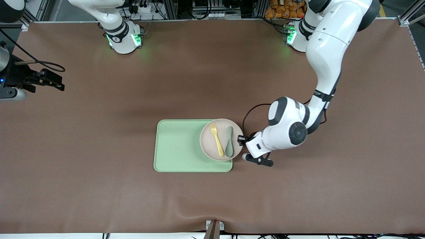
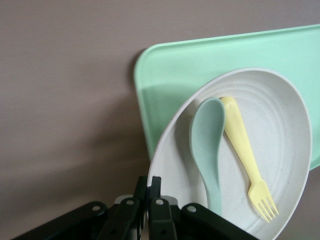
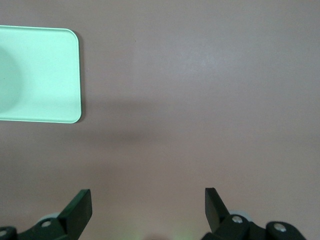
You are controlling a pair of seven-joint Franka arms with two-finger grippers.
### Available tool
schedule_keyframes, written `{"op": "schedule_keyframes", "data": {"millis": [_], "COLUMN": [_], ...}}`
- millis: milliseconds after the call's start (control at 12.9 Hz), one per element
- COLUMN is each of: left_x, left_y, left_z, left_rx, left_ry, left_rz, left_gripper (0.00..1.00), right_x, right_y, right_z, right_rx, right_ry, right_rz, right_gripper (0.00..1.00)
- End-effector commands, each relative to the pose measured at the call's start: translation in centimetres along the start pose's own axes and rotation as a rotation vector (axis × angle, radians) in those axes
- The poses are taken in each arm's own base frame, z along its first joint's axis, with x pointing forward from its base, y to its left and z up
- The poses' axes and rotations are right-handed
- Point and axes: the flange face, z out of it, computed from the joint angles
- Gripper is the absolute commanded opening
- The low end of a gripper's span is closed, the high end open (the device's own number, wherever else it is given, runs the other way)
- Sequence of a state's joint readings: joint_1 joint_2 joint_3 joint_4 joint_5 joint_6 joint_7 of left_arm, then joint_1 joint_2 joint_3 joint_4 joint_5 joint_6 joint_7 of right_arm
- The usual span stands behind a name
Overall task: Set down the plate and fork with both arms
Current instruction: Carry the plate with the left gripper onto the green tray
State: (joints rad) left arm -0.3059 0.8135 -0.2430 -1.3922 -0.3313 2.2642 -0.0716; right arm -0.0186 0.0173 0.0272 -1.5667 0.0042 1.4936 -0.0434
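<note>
The cream plate point(image 1: 207, 143) point(image 2: 280, 125) is over the end of the pale-green tray point(image 1: 179, 146) point(image 2: 200, 65) toward the left arm, its rim jutting past the tray's edge. On the plate the yellow fork point(image 1: 217, 141) point(image 2: 245, 150) lies beside a grey-green spoon point(image 1: 229, 143) point(image 2: 207, 140). My left gripper point(image 1: 239, 139) point(image 2: 150, 182) is shut on the plate's rim on the side away from the tray. My right gripper point(image 1: 53, 81) point(image 3: 147, 192) waits open over bare table at the right arm's end, holding nothing.
The brown mat point(image 1: 298, 199) covers the whole table. A corner of the tray point(image 3: 40, 75) shows in the right wrist view, well apart from the right gripper. The arms' green-lit bases point(image 1: 124, 39) stand along the table's edge farthest from the front camera.
</note>
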Motion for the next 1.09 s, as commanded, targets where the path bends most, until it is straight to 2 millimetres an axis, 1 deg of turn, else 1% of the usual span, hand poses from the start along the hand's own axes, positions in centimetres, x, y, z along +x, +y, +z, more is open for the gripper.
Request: {"op": "schedule_keyframes", "data": {"millis": [0, 233, 311, 466, 622, 699, 855, 932, 1010], "left_x": [1.1, 1.3, 1.6, 1.2, 1.3, 1.0, 0.5, 0.6, 0.3], "left_y": [1.0, 2.4, 2.8, 5.0, 4.6, 5.0, 5.9, 5.6, 6.0], "left_z": [2.6, 4.8, 5.2, 6.9, 7.9, 8.8, 9.5, 9.8, 10.4], "left_rx": [-0.039, -0.074, -0.081, -0.085, -0.087, -0.086, -0.087, -0.083, -0.080], "left_ry": [0.046, 0.088, 0.103, 0.107, 0.127, 0.125, 0.124, 0.133, 0.133], "left_rz": [-0.027, -0.045, -0.062, -0.070, -0.089, -0.085, -0.110, -0.118, -0.115], "left_gripper": [0.00, 0.00, 0.00, 0.00, 0.00, 0.00, 0.00, 0.00, 0.00], "right_x": [-0.2, -0.2, 0.0, 0.2, 0.6, 0.8, 1.4, 1.7, 2.1], "right_y": [0.0, -0.1, -0.2, -1.1, -1.3, -1.6, -2.9, -3.5, -4.0], "right_z": [0.0, 0.1, 0.3, 0.6, 1.1, 1.4, 2.0, 2.3, 2.8], "right_rx": [-0.009, -0.010, -0.008, -0.009, -0.004, -0.003, -0.005, -0.006, -0.006], "right_ry": [0.004, 0.003, -0.002, -0.007, -0.011, -0.016, -0.014, -0.013, -0.013], "right_rz": [-0.004, -0.006, -0.007, -0.024, -0.027, -0.032, -0.056, -0.064, -0.073], "right_gripper": [1.00, 1.00, 1.00, 1.00, 1.00, 1.00, 1.00, 1.00, 1.00]}}
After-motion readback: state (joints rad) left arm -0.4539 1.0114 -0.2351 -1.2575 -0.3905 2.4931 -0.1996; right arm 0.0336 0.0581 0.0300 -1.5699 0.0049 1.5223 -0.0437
